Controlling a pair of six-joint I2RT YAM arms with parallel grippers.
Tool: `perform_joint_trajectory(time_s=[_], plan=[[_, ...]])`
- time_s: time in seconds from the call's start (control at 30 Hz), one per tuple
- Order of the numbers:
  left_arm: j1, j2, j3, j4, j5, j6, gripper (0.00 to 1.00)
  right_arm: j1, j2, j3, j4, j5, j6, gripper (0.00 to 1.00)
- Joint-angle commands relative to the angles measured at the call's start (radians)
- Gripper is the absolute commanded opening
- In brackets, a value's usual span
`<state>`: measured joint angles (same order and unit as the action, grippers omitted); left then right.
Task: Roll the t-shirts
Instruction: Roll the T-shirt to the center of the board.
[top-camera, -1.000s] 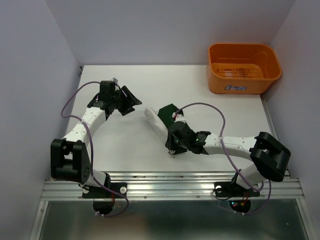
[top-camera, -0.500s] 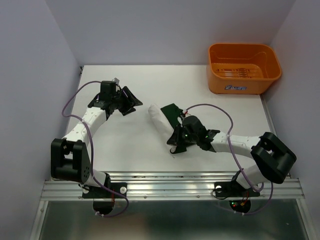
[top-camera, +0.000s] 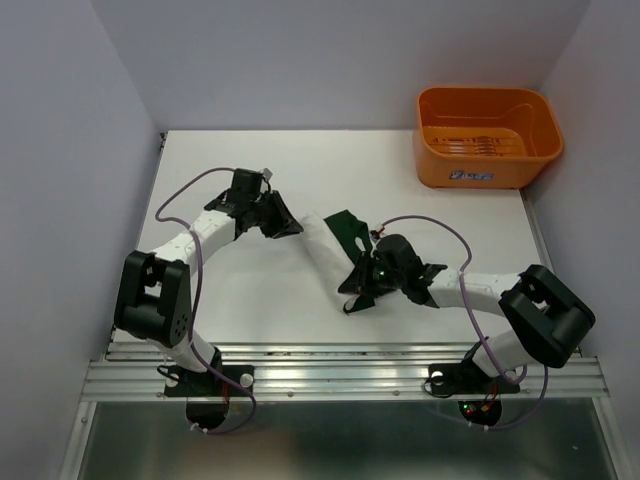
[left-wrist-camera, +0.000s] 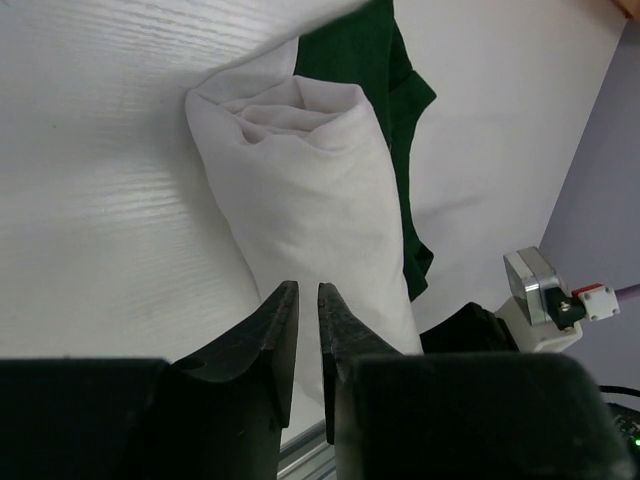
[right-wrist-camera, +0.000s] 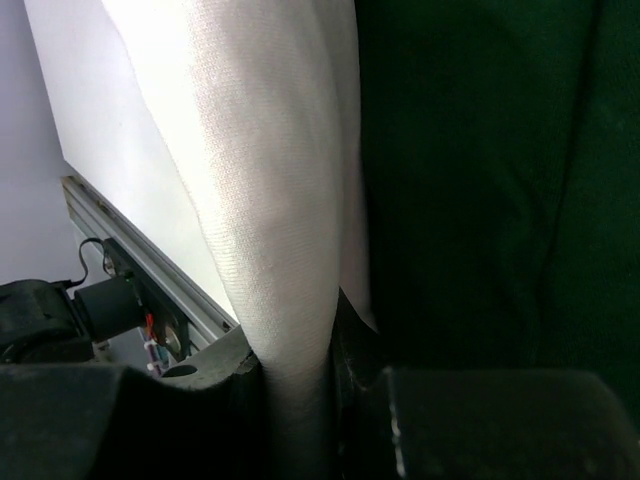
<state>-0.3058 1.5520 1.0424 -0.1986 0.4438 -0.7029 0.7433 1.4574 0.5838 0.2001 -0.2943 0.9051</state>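
The t-shirt (top-camera: 325, 250) lies rolled into a white tube in the middle of the table, with a dark green flap (top-camera: 346, 225) sticking out on its right side. My left gripper (top-camera: 287, 226) is at the roll's far left end, jaws nearly together and empty. In the left wrist view the fingertips (left-wrist-camera: 307, 292) hover just above the white roll (left-wrist-camera: 320, 180), with green cloth (left-wrist-camera: 375, 70) beyond. My right gripper (top-camera: 358, 287) is shut on the roll's near end. In the right wrist view white cloth (right-wrist-camera: 270, 180) is pinched between the jaws (right-wrist-camera: 300, 375), with green cloth (right-wrist-camera: 480, 150) to the right.
An orange basket (top-camera: 488, 135) stands at the table's back right corner. A metal rail (top-camera: 340, 375) runs along the near edge. Purple walls close in the left, back and right sides. Part of the right arm (left-wrist-camera: 540, 300) shows in the left wrist view.
My left gripper has moved right and a little nearer, up to the roll's far end. My right gripper stays shut on the near end, and the roll has shifted slightly right.
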Motion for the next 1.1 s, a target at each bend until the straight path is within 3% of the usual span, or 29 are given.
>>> perform_joint_trajectory(time_s=[0.0, 0.33, 0.83, 1.07], plan=[[-0.039, 0.037, 0.044, 0.051, 0.033, 0.028, 0.24, -0.018, -0.017, -0.015, 0.079, -0.055, 0.023, 0.01], [-0.095, 0.198, 0.136, 0.09, 0.053, 0.028, 0.22, -0.045, -0.014, -0.035, 0.098, -0.091, 0.026, 0.01], [-0.096, 0.197, 0.171, 0.059, 0.035, 0.034, 0.2, -0.074, 0.077, -0.11, 0.392, -0.238, 0.198, 0.01], [-0.096, 0.209, 0.186, 0.056, 0.036, 0.043, 0.2, -0.074, 0.087, -0.124, 0.421, -0.226, 0.232, 0.01]])
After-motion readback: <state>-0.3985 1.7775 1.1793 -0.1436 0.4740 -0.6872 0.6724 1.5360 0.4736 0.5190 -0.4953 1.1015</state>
